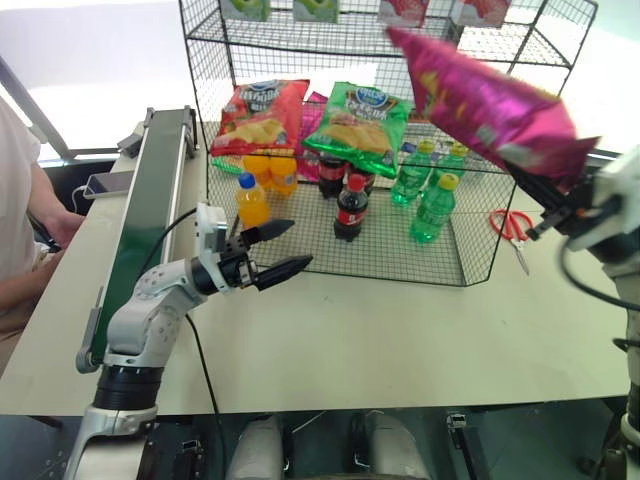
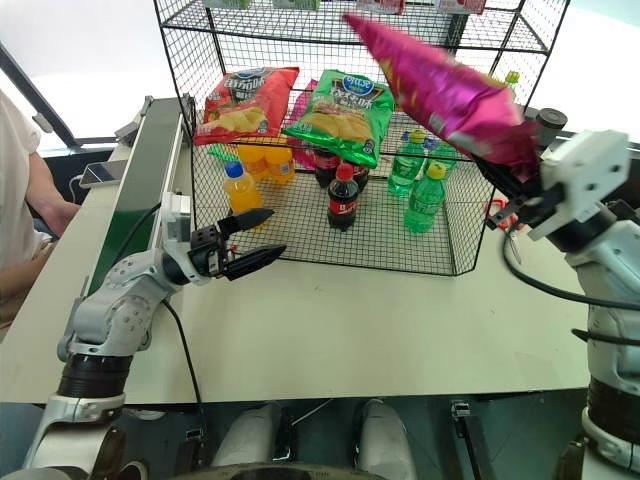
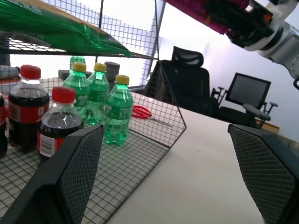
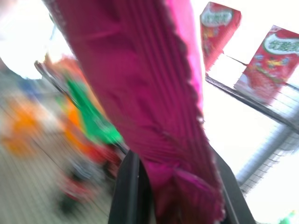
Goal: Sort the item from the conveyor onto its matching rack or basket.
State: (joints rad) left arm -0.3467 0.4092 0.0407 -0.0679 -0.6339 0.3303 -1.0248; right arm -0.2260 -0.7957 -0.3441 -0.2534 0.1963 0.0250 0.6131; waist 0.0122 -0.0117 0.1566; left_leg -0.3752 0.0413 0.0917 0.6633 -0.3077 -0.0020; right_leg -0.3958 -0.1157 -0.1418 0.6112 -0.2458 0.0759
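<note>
The right gripper (image 2: 520, 195) clamps the bag (image 1: 490, 100) by one end seam, holding it aloft at 2 o'clock, probably to clear the rack (image 1: 400, 30) front. The left gripper (image 1: 275, 250) hangs open and empty beside the conveyor (image 1: 150, 200). The right wrist view shows the pinched seam; the left wrist view shows green bottles (image 3: 100, 100).

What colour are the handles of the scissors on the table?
Red; the scissors lie right of the rack, clearest in the left eye view.
</note>
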